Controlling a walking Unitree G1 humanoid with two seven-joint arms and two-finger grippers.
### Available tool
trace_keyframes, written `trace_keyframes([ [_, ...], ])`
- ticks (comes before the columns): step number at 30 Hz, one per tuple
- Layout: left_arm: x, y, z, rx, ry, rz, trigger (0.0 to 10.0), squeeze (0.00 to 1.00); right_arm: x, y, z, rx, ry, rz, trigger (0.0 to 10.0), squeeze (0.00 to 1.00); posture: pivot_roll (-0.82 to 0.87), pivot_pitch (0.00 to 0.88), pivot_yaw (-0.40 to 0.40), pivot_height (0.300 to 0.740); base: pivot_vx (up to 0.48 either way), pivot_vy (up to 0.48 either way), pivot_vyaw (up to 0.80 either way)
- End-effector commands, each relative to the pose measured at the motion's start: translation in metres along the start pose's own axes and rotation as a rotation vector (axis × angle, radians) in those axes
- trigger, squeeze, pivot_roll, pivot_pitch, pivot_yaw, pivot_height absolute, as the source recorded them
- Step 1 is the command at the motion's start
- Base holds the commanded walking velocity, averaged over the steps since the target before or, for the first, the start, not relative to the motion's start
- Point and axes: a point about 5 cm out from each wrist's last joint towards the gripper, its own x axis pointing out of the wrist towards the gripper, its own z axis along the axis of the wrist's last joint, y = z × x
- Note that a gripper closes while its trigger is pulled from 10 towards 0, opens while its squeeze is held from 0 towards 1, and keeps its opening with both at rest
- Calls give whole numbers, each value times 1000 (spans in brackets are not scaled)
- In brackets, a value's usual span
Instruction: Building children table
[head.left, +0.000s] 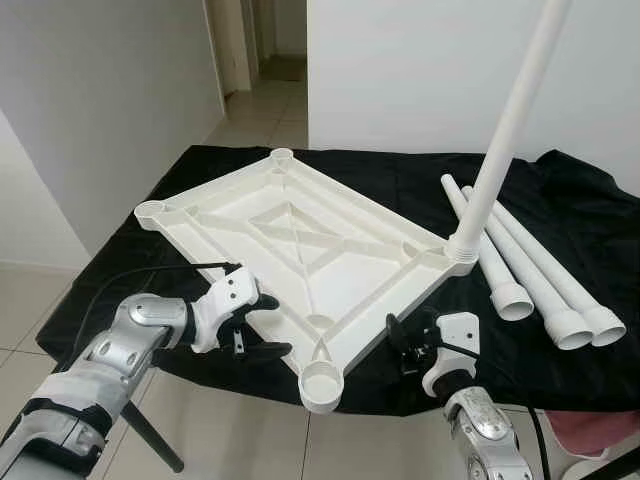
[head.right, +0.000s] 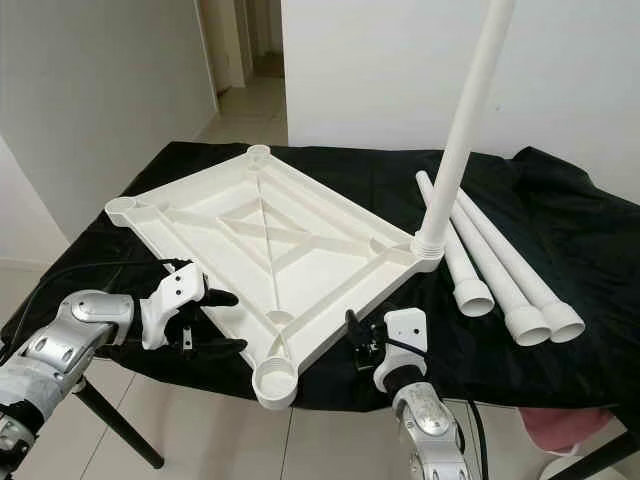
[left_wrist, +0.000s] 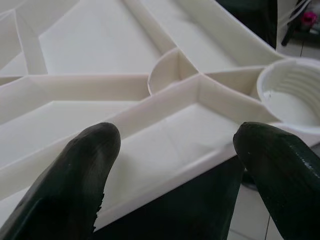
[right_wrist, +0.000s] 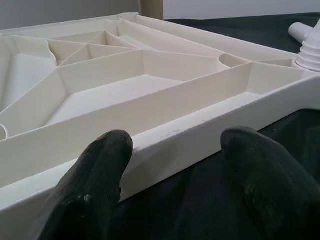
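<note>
A bench draped in black cloth (head.left: 400, 190) stands on a pale tiled floor (head.left: 250, 440). On it lies an upside-down white tabletop (head.left: 290, 250), with one leg (head.left: 505, 130) upright in its far-right corner. Three loose white legs (head.left: 530, 275) lie side by side to the right.

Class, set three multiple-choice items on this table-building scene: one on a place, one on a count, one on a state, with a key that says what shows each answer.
1. Where does the upright leg stand?
A. In the tabletop's far right corner socket
B. In the near corner socket
C. On the floor

2. How many loose legs lie on the black cloth?
A. One
B. Three
C. Five

3. How are the left gripper and right gripper?
A. Both shut on a leg
B. Both open beside the tabletop
C. Both shut on the cloth

Key: 1 A, its base sits in that socket; 2 B, three tubes lie side by side; 3 B, wrist views show fingers spread at the rim.
</note>
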Motion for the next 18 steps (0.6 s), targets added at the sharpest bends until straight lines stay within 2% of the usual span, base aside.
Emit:
trace_keyframes([
  [1,-6,-5,-4,35,56,-156,10000,0,-3,4,-8,-2,35,27,10000,0,-28,113,70,740,0,0,0],
  [10,-11,-7,-7,77,96,-235,10000,0,-3,6,-8,-4,34,32,10000,0,-25,109,75,740,0,0,0],
  [14,0,0,-8,94,119,-218,10000,0,-3,9,-8,0,34,37,10000,0,-35,110,84,740,0,0,0],
  [18,3,4,-8,96,122,-216,10000,0,-4,8,-8,-1,33,34,10000,0,-43,113,93,740,0,0,0],
])
